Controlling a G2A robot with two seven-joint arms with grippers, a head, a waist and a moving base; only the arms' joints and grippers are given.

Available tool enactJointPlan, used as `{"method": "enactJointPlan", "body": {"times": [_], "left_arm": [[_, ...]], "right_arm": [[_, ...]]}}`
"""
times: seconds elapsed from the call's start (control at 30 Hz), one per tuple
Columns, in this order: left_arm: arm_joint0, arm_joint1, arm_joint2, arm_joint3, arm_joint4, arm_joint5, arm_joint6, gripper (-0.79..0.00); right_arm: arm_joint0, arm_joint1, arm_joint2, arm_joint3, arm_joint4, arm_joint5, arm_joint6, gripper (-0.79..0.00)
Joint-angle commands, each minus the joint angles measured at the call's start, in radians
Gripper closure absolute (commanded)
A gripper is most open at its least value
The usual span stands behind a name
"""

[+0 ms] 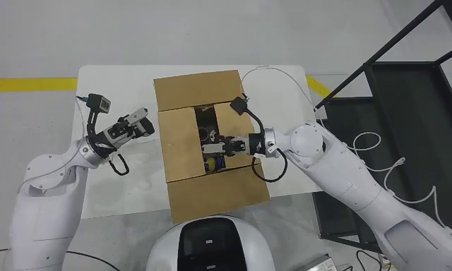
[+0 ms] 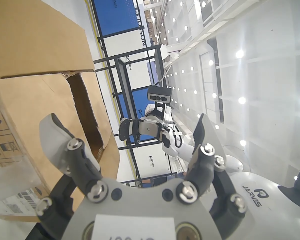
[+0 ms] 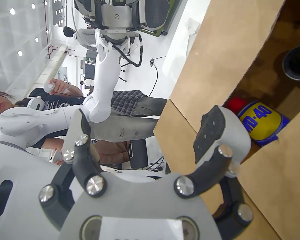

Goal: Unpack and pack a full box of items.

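Top view, white table [image 1: 116, 77], open box [image 1: 198, 91], grey floor [image 1: 212, 24]

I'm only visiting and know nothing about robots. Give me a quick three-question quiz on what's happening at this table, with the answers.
1. True or false: the flaps of the box are closed.
2. Which gripper is over the box opening? A) left B) right C) neither
3. Fill in: the spray can inside the box is blue and ____.

Key
1. False: two flaps are folded out and the other two leave a gap open.
2. B: the right gripper hangs open over the opening, and the left gripper is open beside the box.
3. Yellow.
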Motion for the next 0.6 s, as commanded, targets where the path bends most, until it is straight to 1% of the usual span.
{"method": "enactJointPlan", "body": {"times": [0.0, 0.17, 0.27, 0.47, 0.57], "left_arm": [[0.000, 0.000, 0.000, 0.000, 0.000, 0.000, 0.000, -0.785], [0.000, 0.000, 0.000, 0.000, 0.000, 0.000, 0.000, -0.785], [0.008, 0.000, 0.002, -0.014, 0.006, 0.009, 0.027, -0.785], [0.032, 0.005, -0.036, -0.036, -0.026, -0.009, 0.063, -0.785], [0.040, 0.008, -0.055, -0.034, -0.026, -0.008, 0.075, -0.785]], "right_arm": [[0.000, 0.000, 0.000, 0.000, 0.000, 0.000, 0.000, -0.785], [-0.015, -0.004, 0.003, 0.006, 0.000, -0.005, -0.018, -0.785], [0.017, -0.020, -0.024, 0.028, 0.014, -0.013, 0.021, -0.785], [0.145, -0.086, -0.149, 0.129, 0.002, 0.019, 0.082, -0.785], [0.197, -0.120, -0.198, 0.174, 0.000, 0.026, 0.085, -0.785]]}}
